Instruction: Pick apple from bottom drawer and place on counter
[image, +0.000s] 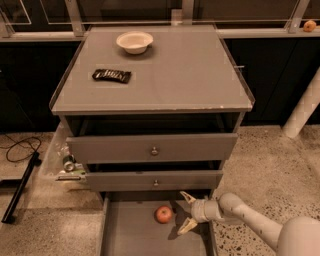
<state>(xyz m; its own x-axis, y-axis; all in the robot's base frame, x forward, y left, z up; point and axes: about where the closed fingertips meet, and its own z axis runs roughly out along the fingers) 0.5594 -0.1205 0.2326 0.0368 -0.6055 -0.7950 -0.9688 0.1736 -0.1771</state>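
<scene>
The apple (163, 214), small, round and red, lies on the grey floor of the open bottom drawer (135, 235) near its back. My gripper (184, 214) is open inside the drawer just right of the apple, one fingertip above and one below, and is apart from it. The arm reaches in from the lower right. The counter (185, 75) is the broad grey cabinet top above.
On the counter stand a white bowl (134, 41) at the back left and a dark snack packet (112, 75). Two knobbed drawers (154, 148) stick out above the bottom drawer. A small orange fruit (309, 25) sits on the far right ledge. Cables and clutter (67, 167) lie left of the cabinet.
</scene>
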